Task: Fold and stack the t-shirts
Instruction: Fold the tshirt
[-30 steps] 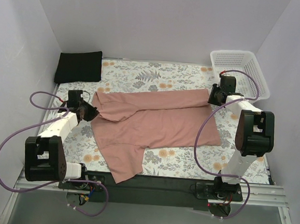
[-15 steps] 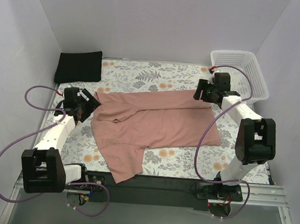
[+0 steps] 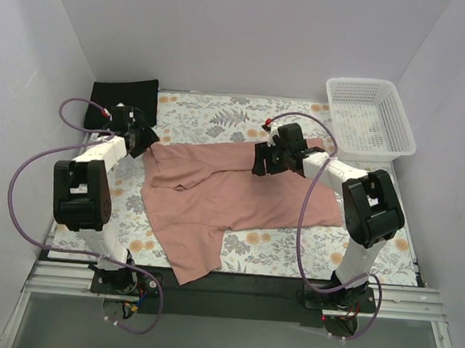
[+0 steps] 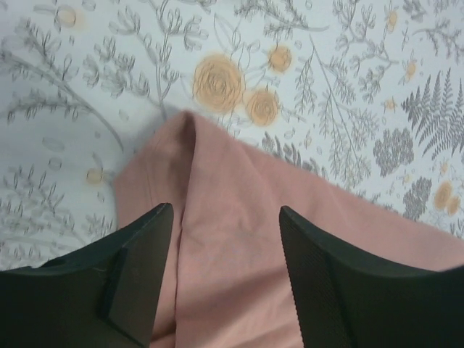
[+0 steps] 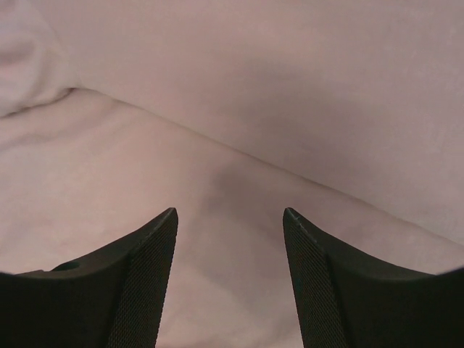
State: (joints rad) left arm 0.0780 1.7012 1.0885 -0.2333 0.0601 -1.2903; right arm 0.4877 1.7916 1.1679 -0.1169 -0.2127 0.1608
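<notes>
Top view: pink t-shirt lies spread mid-frame on the floral cloth; black t-shirt sits folded upper left.
Left wrist: left gripper is spread wide over the pink corner.
Right wrist: right gripper is spread wide above pink fabric.

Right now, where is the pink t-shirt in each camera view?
Top external: pink t-shirt spread across mid-table.
Left wrist: its corner fills the lower half.
Right wrist: it fills the whole background.
Shared landmark: floral table cloth, seen in top and left wrist only.
</notes>
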